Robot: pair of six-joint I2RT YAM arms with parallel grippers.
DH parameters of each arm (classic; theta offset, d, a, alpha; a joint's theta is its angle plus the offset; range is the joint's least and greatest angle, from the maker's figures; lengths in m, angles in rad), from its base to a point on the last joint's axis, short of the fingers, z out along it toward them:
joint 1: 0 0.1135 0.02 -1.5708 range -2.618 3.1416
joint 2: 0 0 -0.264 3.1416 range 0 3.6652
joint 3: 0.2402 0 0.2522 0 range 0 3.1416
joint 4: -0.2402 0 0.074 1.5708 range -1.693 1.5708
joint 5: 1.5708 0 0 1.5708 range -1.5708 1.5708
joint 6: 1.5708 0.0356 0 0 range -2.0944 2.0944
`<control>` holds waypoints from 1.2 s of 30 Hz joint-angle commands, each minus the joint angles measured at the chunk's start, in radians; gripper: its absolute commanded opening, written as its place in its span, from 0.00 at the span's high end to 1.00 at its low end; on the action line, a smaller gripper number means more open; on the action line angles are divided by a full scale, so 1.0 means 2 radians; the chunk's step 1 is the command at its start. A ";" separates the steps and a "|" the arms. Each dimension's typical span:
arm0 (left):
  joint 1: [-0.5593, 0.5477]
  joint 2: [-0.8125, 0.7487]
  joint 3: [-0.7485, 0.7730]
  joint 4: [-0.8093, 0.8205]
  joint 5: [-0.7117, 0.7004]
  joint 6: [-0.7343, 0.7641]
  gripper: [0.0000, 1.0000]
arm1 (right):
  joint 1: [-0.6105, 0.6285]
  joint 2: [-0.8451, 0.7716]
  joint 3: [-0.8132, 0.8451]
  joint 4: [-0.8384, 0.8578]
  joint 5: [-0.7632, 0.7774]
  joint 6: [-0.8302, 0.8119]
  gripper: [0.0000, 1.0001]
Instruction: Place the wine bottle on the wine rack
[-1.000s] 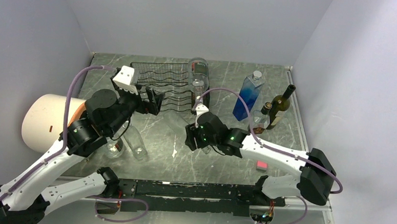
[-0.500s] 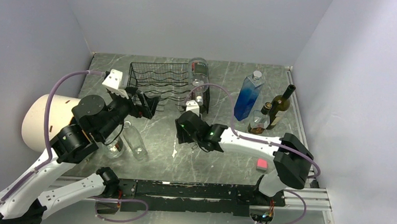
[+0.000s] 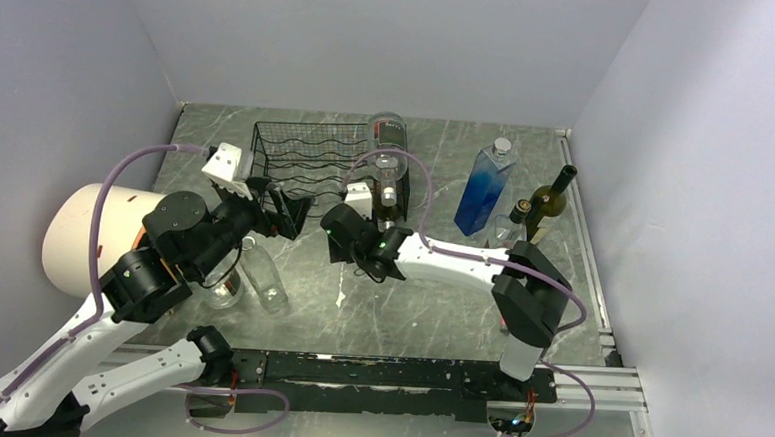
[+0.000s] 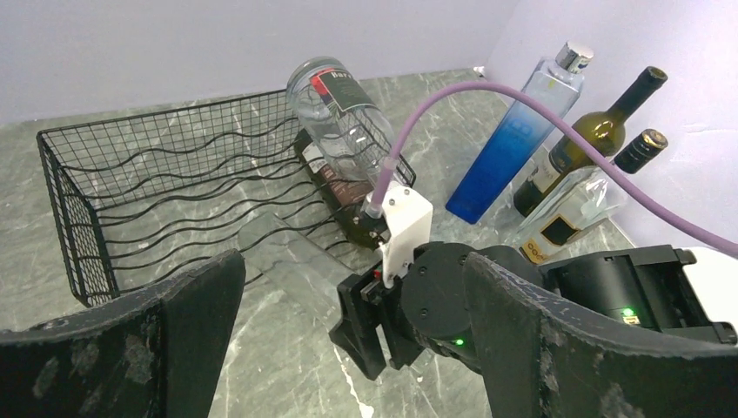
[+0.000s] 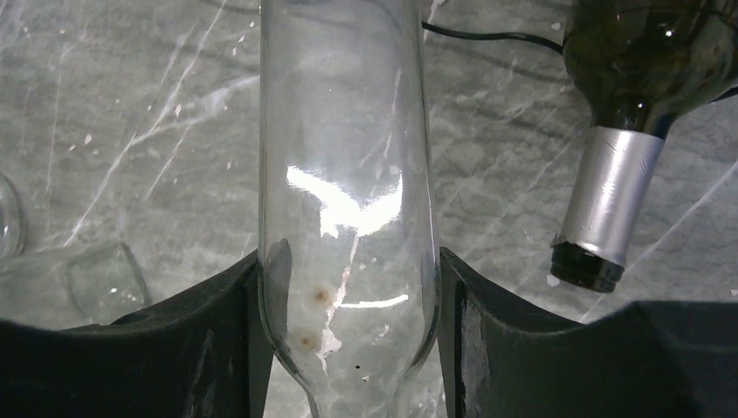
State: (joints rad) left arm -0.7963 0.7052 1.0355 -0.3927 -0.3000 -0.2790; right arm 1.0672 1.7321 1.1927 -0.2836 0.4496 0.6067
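A clear glass wine bottle (image 5: 348, 174) stands between the fingers of my right gripper (image 5: 348, 322), which is shut on its upper body. That gripper (image 3: 347, 246) hovers over the table just in front of the right end of the black wire wine rack (image 3: 301, 159). In the left wrist view the held bottle (image 4: 291, 257) shows faintly, slanting from the right gripper (image 4: 383, 335) toward the wine rack (image 4: 174, 183). My left gripper (image 3: 269, 204) is open and empty at the rack's front left corner.
A big clear bottle with a red label (image 3: 388, 143) lies on the rack's right end, over a dark bottle (image 3: 389, 199) whose foil neck (image 5: 609, 200) pokes out. Back right stand a blue bottle (image 3: 483, 191), a green bottle (image 3: 547, 207) and a small flask (image 3: 508, 235). A clear bottle (image 3: 263, 280) and a white cylinder (image 3: 82, 238) lie left.
My right arm has swung left and toward the rack with the clear bottle in its grip. My left gripper has barely moved and stays open.
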 commanded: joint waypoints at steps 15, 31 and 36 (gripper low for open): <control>0.001 0.008 0.028 -0.026 0.016 -0.002 0.01 | -0.011 0.094 0.050 0.148 0.156 -0.030 1.00; 0.001 0.008 0.061 -0.068 0.011 -0.009 0.01 | -0.060 0.159 0.101 0.203 0.124 -0.051 0.98; 0.001 0.010 0.064 -0.074 0.011 -0.011 0.01 | -0.065 0.185 0.126 0.199 0.121 -0.050 0.89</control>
State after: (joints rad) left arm -0.7963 0.7242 1.1236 -0.5182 -0.2874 -0.2886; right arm 0.9432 2.0777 1.3846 0.0345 0.6624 0.5068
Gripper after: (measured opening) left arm 0.986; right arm 0.603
